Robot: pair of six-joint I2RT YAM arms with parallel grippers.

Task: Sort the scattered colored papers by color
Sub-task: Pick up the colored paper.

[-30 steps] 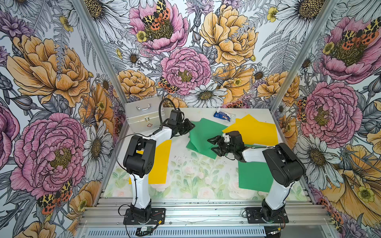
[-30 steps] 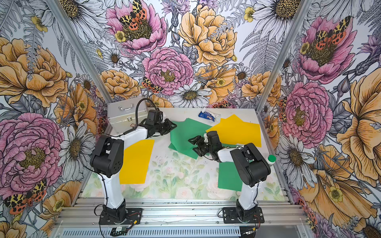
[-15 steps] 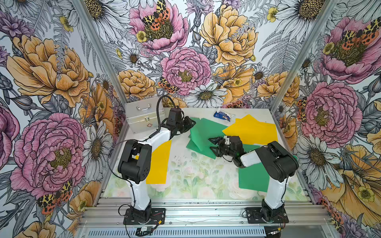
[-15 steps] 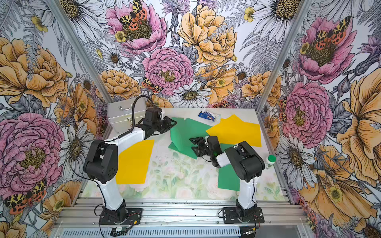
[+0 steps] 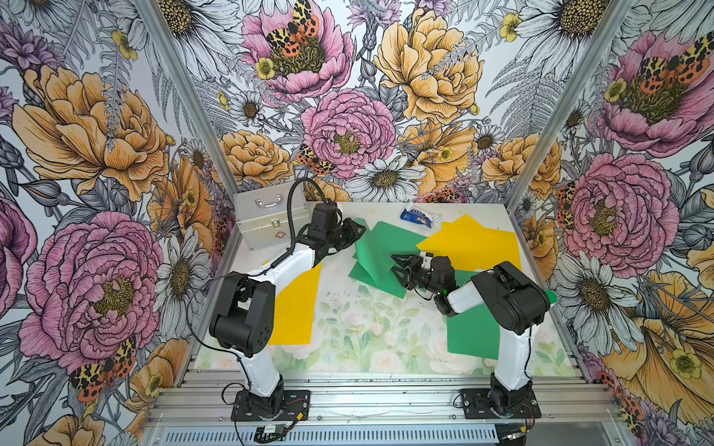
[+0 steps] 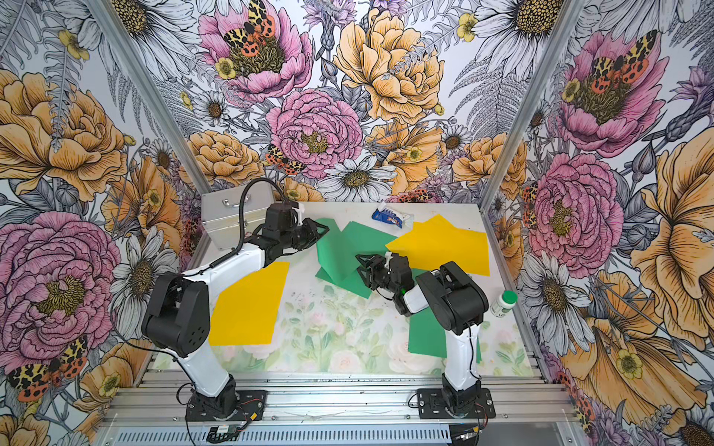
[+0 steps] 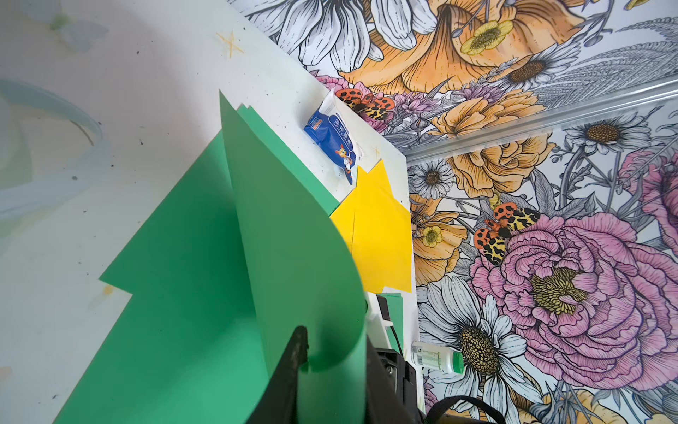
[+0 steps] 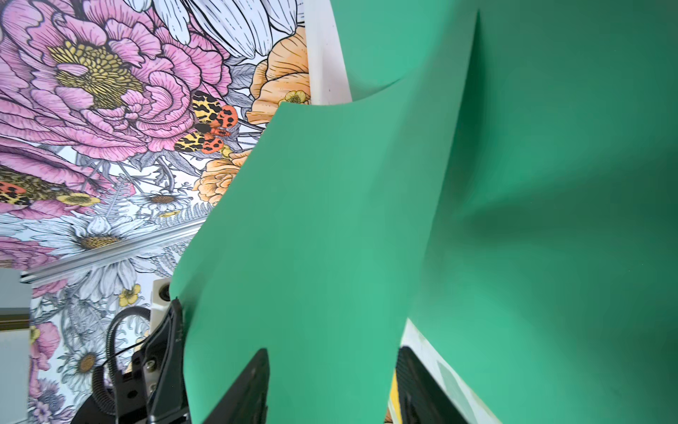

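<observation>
Three yellow sheets (image 5: pixel 297 305): one alone, two overlapping. At least four green sheets (image 5: pixel 471 332); the centre heap overlaps too much for a firm count. One silver metal case (image 5: pixel 266 220). One blue-and-white packet (image 5: pixel 419 217). One green-capped white bottle (image 6: pixel 502 305). Two robot arms (image 5: pixel 288 266).

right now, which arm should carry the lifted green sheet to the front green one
Right. The right gripper straddles the edge of the lifted sheet, jaws open, and the front green sheet lies by its base. The left gripper pinches the far edge.
</observation>
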